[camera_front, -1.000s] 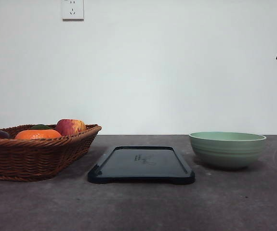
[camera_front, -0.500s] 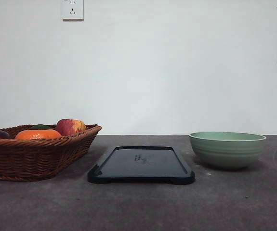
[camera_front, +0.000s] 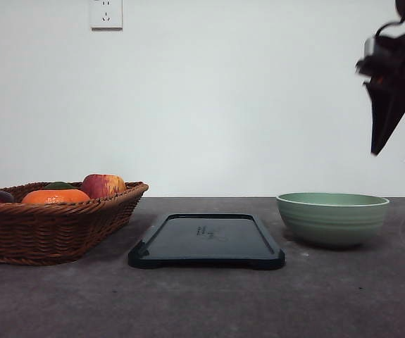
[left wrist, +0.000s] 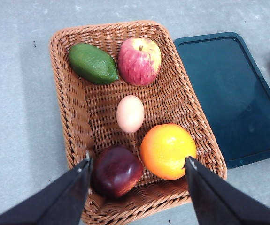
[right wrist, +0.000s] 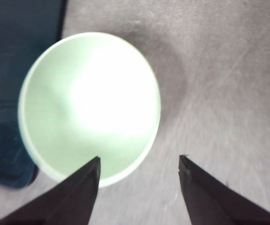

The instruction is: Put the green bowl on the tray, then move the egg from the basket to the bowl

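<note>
Front view: right gripper (camera_front: 400,151), jaws apart and empty, has descended above the bowl (camera_front: 332,218); tray (camera_front: 206,240), basket (camera_front: 47,222) unchanged.

You can read no text, number or brand anywhere here. The tray (camera_front: 206,241) carries a small patch of faint print near its middle in the front view, but it is too small and dim for you to make out a single letter. On the wall, the white socket plate (camera_front: 106,14) shows you only its slot openings, with no legible marking on it.
</note>
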